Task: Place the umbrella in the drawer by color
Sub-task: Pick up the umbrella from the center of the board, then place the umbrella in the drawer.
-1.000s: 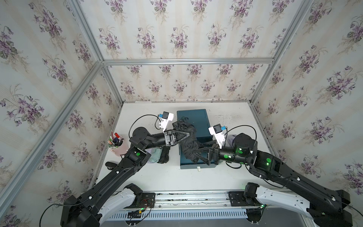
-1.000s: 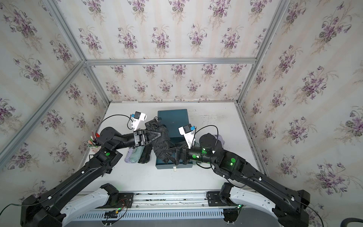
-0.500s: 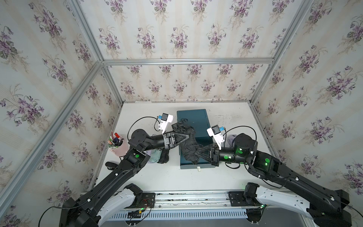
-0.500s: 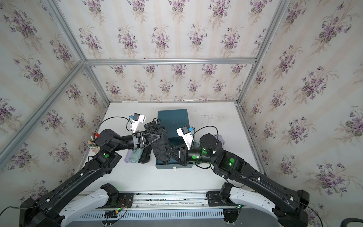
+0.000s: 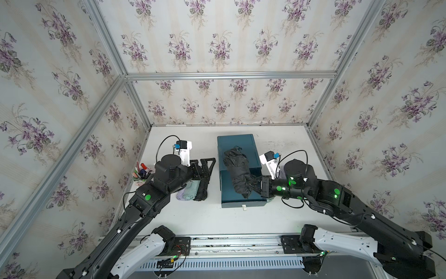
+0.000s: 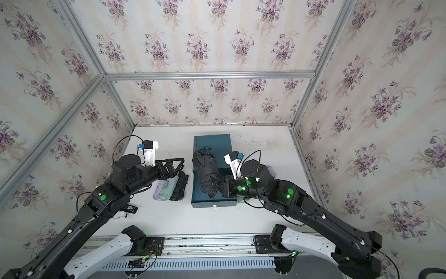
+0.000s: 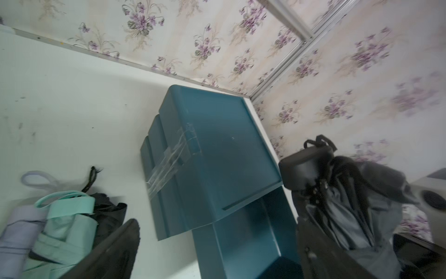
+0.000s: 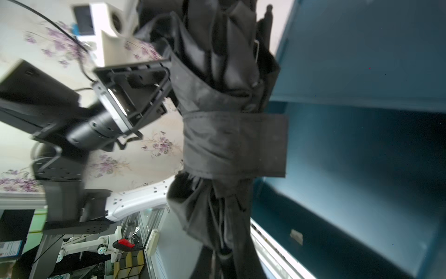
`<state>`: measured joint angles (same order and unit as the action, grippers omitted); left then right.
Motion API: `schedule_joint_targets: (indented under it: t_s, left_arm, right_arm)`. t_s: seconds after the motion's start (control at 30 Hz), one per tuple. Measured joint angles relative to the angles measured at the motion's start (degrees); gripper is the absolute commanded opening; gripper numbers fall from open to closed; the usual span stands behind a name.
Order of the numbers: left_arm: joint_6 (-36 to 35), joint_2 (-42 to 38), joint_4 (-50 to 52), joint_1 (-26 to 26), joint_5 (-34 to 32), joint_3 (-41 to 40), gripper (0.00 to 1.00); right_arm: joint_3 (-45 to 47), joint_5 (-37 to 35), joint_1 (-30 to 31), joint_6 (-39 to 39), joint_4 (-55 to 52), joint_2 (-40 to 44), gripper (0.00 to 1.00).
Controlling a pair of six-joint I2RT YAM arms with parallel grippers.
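So, your right fingers clamp the black folded fabric umbrella over the pulled-out teal plastic drawer, not yet inside; left fingers gape empty. Three more folded umbrellas lie unsorted on the white tabletop.

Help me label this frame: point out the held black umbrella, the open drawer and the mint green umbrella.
black umbrella [image 5: 237,170], in a top view, middle of its folded canopy.
open drawer [image 7: 246,238], left wrist view, bare inside surface.
mint green umbrella [image 7: 66,232], left wrist view, folded canopy.
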<state>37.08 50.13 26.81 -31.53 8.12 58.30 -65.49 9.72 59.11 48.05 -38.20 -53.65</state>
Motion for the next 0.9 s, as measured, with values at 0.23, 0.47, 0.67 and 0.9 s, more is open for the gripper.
schedule_joint_targets:
  t_s: [0.23,0.47,0.67,0.9]
  left_arm:
    - [-3.82,11.21,5.95,0.0,-0.68,7.65,1.0]
    - [-5.66,19.41,8.0,-0.07,3.26,10.69,0.95]
    - [-7.65,23.39,8.22,-0.22,4.81,12.13,0.86]
    - [-9.64,25.59,8.26,-0.72,5.44,11.5,0.78]
  right_arm:
    - [-1.25,2.21,1.99,6.54,-7.56,0.66,0.0]
    - [-0.94,4.07,1.95,12.5,-9.86,-2.43,0.0]
    - [-3.39,5.38,-0.09,14.95,-10.38,-6.58,0.0]
    - [-2.64,9.49,-4.37,15.41,-6.67,-9.46,0.0]
